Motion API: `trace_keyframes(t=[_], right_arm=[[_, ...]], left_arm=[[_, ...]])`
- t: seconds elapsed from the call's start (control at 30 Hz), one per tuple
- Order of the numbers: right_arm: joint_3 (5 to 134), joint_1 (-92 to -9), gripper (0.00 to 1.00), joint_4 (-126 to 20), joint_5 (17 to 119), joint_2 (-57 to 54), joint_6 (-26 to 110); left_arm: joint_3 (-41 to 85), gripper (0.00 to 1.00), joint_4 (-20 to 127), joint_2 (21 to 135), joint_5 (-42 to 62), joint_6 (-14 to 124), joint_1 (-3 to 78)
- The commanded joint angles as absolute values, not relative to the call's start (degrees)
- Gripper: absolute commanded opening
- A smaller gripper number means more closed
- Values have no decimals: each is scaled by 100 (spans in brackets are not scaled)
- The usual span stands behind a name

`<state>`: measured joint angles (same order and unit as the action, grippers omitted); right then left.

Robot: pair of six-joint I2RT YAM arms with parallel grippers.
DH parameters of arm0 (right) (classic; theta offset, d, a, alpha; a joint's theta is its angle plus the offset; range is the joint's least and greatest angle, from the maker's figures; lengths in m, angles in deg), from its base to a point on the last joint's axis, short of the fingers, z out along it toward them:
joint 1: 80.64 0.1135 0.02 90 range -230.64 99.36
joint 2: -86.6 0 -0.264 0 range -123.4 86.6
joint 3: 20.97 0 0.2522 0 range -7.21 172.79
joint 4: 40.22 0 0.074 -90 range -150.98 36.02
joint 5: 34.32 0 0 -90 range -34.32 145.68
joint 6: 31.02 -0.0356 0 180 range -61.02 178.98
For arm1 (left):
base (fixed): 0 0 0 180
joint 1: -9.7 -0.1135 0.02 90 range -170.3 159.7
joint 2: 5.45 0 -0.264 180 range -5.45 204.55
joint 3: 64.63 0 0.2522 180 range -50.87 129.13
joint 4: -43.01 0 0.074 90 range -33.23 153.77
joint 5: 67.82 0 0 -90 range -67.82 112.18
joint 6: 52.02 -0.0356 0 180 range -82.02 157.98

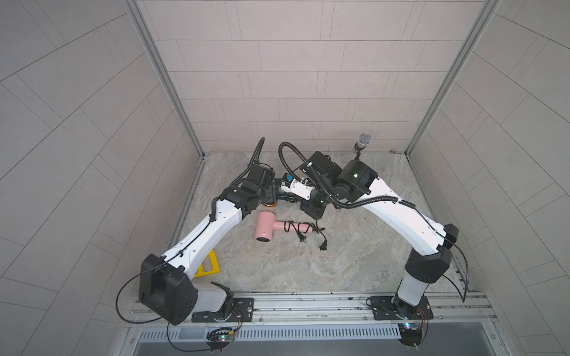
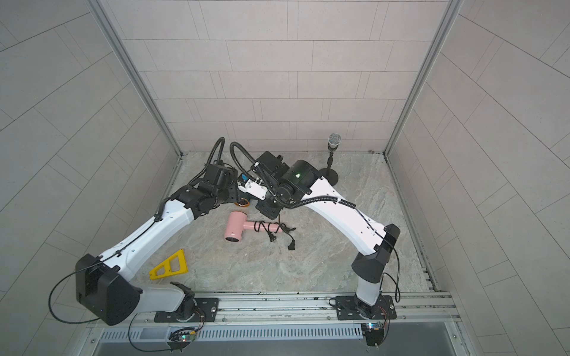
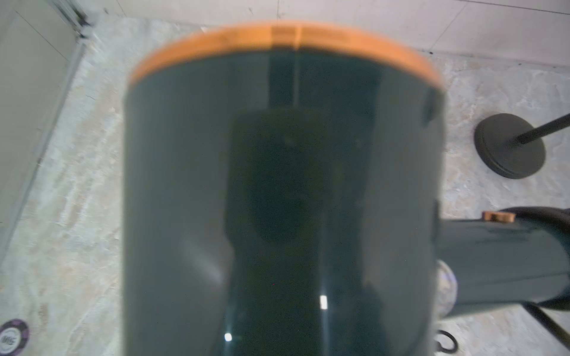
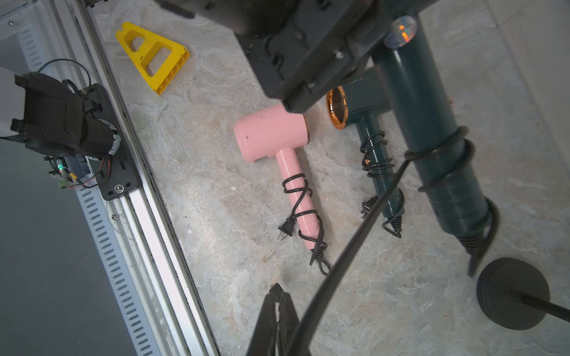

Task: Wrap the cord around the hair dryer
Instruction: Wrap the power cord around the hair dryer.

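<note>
A dark teal hair dryer (image 4: 431, 123) with a copper rim hangs above the table, and its barrel (image 3: 277, 185) fills the left wrist view. My left gripper (image 4: 308, 92) is shut on that barrel; its fingers are hidden. The black cord (image 4: 364, 234) makes about two turns round the handle, then runs taut to my right gripper (image 4: 274, 296). That gripper is shut, with the cord passing along its fingers. In both top views the arms cover this dryer, and my right gripper (image 1: 313, 212) sits behind the pink dryer.
A pink hair dryer (image 1: 265, 226) lies mid-table, cord wound on its handle. A second teal dryer (image 4: 367, 101) with a wrapped handle lies behind it. A microphone stand (image 1: 364, 141) is at the back right, and a yellow triangular piece (image 2: 169, 266) at the front left.
</note>
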<state>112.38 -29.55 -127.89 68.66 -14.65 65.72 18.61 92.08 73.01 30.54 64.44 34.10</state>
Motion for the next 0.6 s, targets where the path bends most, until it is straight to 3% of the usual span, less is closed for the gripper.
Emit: trace_keyframes(t=[0.0,0.1,0.3,0.57], right_arm=[[11027,-2782,0,-12925,7064,-1365,6728],[10653,-2782,0,-12787,6990,-1315,6746],[10812,-2738,0,-12547,7210,-1023,6794],[11258,-2913,0,-12565,7080,-1043,6939]], left_arm=[[2046,0,9009,7397,1898,6979,3108],[2125,0,8884,7470,1589,7068,3042],[2127,0,9113,7811,2553,6873,3088],[2051,0,9219,8125,2989,6620,3306]])
